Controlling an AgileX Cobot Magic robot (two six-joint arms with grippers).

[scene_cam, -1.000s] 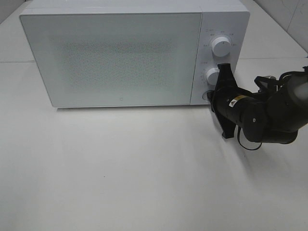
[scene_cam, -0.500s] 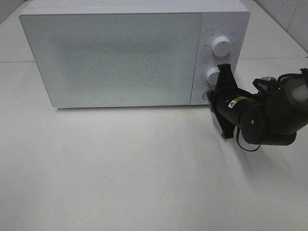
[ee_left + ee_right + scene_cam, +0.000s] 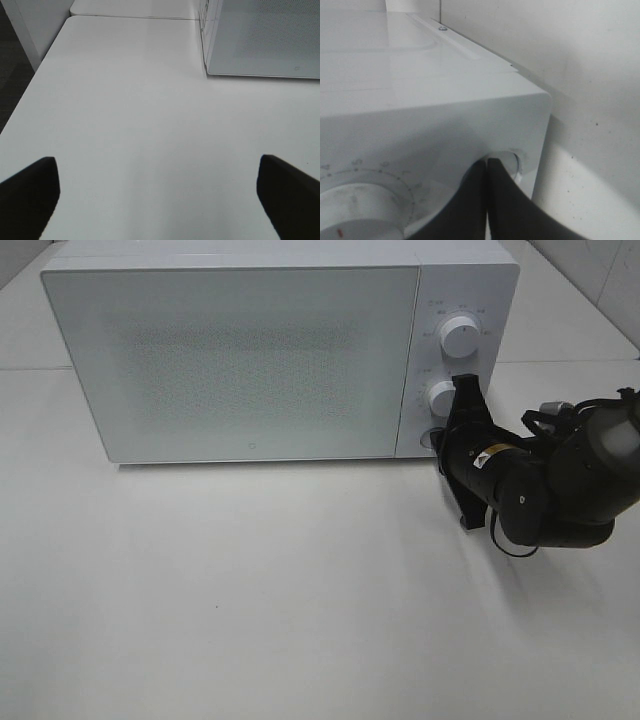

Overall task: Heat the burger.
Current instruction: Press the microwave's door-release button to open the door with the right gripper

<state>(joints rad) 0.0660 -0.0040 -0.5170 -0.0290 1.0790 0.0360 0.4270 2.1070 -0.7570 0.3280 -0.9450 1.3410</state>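
So the biggest thing here is the white table [image 3: 300, 620], matte and plain, running out in front of the microwave [image 3: 250, 360] and off to both its sides. A seam crosses the tabletop level with the microwave's sides, and the left wrist view shows a second white slab [image 3: 130, 7] butted up behind it. Past the microwave's right rear corner there's pale tiled wall [image 3: 600, 270]. Off the table edge on the microwave's left, the floor [image 3: 10, 65] looks dark.

The microwave is white and sits at the back of the table with its door [image 3: 240, 355] shut. The door panel is speckled and frosted, so nobody's seeing through it. The burger doesn't show in any view, so where it is can't be told.

The black right arm [image 3: 540, 490] comes in from the microwave's right, and part of it is cut off by the frame edge. On the control strip right of the door sit an upper knob [image 3: 460, 337] and a lower knob [image 3: 441, 397], with a round button [image 3: 510, 160] under them. The printed marks are too small to read.

The right gripper [image 3: 487, 165] has its fingers pinched together, holding nothing, tips against that button. The left gripper [image 3: 157, 162] is spread wide and empty over bare table left of the microwave's front corner, with only its two dark fingertips [image 3: 30, 190] in view.
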